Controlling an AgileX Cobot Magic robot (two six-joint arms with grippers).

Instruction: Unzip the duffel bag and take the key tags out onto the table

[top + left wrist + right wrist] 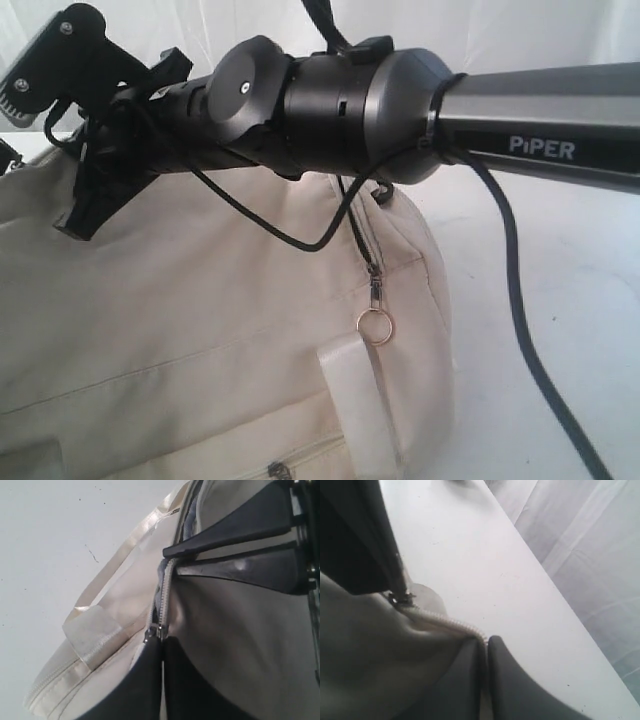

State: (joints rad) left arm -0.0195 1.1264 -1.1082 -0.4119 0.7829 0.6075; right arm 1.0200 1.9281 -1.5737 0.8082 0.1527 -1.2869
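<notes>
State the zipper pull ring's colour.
Gold-toned. The ring on the duffel bag shows best in the exterior view.

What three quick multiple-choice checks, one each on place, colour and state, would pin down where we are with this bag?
1. The ring pull hangs: A) in a gripper B) free against the duffel bag, just above the webbing strap C) inside the bag.
2. The bag is: A) cream-beige B) navy C) red.
3. The left gripper is: A) wide open B) holding the ring pull C) shut on the bag's zipper seam.
Answers: 1 B, the exterior view shows nothing gripping it; 2 A, every view agrees; 3 C, its fingers meet around the zipper.
</notes>
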